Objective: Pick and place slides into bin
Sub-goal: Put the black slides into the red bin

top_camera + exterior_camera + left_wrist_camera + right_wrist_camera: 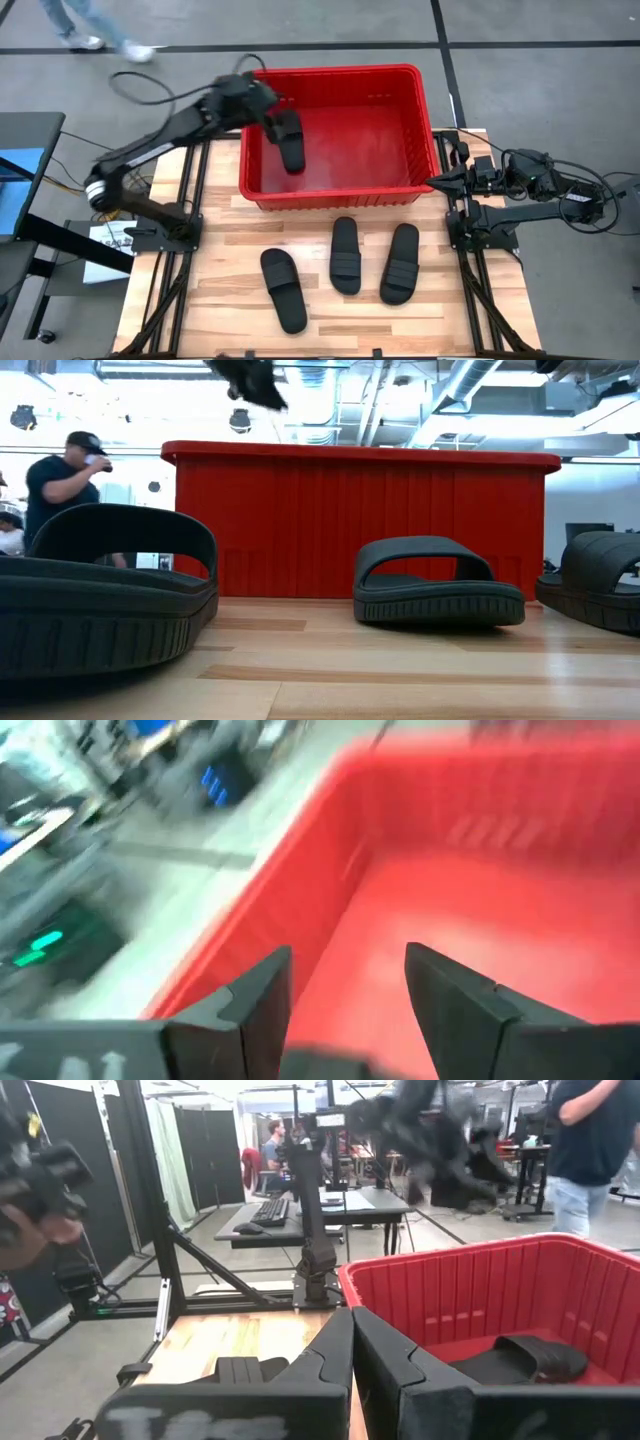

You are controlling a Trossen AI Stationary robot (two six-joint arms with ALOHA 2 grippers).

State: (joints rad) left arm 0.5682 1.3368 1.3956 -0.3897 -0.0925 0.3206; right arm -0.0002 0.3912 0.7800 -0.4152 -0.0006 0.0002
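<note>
The red bin point(425, 120) stands at the table's far middle. One black slide point(291, 146) lies sole-down on the bin's floor near its left wall; it also shows in the right wrist view point(520, 1360). Three more slides lie on the table in front of the bin: left point(283, 290), middle point(345, 255), right point(400, 262). My left gripper point(272, 112) hovers over the bin's left part, above the slide, open and empty point(345, 990). My right gripper point(432, 182) waits shut point(352, 1330) at the bin's near right corner.
The bin's walls point(360, 520) rise well above the slides on the table. A person point(60, 480) stands beyond the table's far side, and another shows in the right wrist view point(600, 1140). Bare wood point(230, 240) lies between the bin and the slides.
</note>
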